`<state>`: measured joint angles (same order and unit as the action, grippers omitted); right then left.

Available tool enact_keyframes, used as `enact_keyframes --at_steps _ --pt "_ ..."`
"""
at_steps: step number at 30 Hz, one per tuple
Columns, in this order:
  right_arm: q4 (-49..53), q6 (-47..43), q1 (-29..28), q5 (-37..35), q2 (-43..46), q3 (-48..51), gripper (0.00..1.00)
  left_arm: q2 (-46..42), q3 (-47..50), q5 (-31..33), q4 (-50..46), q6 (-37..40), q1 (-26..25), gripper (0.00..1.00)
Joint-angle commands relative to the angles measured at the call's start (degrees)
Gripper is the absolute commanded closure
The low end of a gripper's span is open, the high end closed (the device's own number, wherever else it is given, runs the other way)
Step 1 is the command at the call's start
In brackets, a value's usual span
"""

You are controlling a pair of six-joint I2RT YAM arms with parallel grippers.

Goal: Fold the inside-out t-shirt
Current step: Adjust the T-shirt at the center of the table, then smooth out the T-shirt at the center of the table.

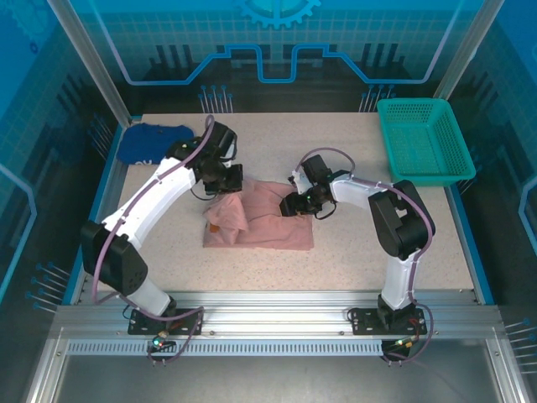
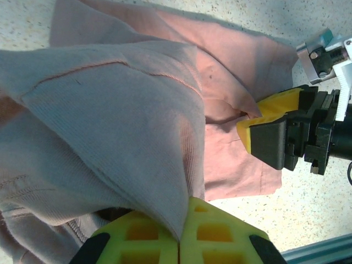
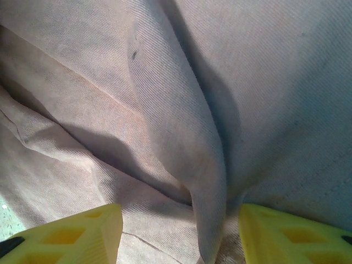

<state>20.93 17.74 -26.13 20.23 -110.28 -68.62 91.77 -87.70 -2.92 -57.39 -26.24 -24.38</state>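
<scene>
The dusty-pink inside-out t-shirt (image 1: 267, 225) lies bunched in the middle of the table. My left gripper (image 1: 228, 183) is at its far left part, shut on a lifted fold. In the left wrist view the yellow fingertips (image 2: 143, 236) meet with t-shirt cloth (image 2: 110, 110) pinched between them. My right gripper (image 1: 295, 204) is at the shirt's far right edge. Its yellow fingers (image 3: 82, 234) stand apart in the right wrist view, and a ridge of the shirt (image 3: 187, 143) runs down between them. The right gripper (image 2: 264, 124) pressing into the cloth also appears in the left wrist view.
A dark blue folded garment (image 1: 151, 141) lies at the far left corner of the table. A green mesh basket (image 1: 424, 138) stands at the far right. Bare speckled tabletop (image 1: 377, 260) lies in front of and right of the shirt.
</scene>
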Motion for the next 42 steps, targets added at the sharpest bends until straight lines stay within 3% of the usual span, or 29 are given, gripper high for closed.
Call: enact_keyframes --at_steps 1,10,15,18,21,25,27,30,35,39,42 --pt "-0.3 -0.6 0.8 2.0 -0.5 0.1 0.41 1.7 -2.1 -2.9 1.7 -2.0 -1.7 1.00" --pt "0.8 0.2 3.6 1.6 7.7 2.3 0.38 6.8 -5.0 -2.1 3.0 -3.7 -5.1 1.00" --pt "2.8 0.3 6.8 -0.9 14.1 7.6 0.37 13.1 -6.7 -2.5 10.6 -9.0 -8.2 1.00" --pt "3.6 0.7 10.0 -2.5 19.3 12.4 0.37 20.1 -9.8 -3.8 17.4 -12.8 -12.2 0.81" --pt "4.9 1.4 13.5 -5.1 25.0 16.4 0.36 29.3 -19.3 -8.0 19.0 -13.8 -15.8 0.53" --pt "5.2 3.6 17.3 -9.7 32.5 21.3 0.33 33.0 -31.9 -7.3 10.9 -7.7 -16.6 0.38" --pt "3.3 4.5 17.5 -11.0 35.5 22.6 0.31 28.3 -28.6 -4.8 11.2 -4.6 -16.2 0.32" --pt "-2.0 4.7 15.6 -8.1 36.2 22.4 0.26 16.8 -13.7 -2.5 16.2 -2.6 -13.8 0.28" --pt "-6.7 3.2 7.6 -9.9 26.0 13.9 0.20 -1.2 14.7 -5.2 26.9 -5.0 -5.1 0.20" --pt "-7.1 2.9 2.6 -13.7 15.5 5.5 0.16 -4.8 25.3 -10.2 31.7 -6.6 0.0 0.17" --pt "-4.9 3.1 0.7 -18.1 8.4 -0.8 0.16 -2.2 26.1 -13.6 33.9 -6.1 0.0 0.16"
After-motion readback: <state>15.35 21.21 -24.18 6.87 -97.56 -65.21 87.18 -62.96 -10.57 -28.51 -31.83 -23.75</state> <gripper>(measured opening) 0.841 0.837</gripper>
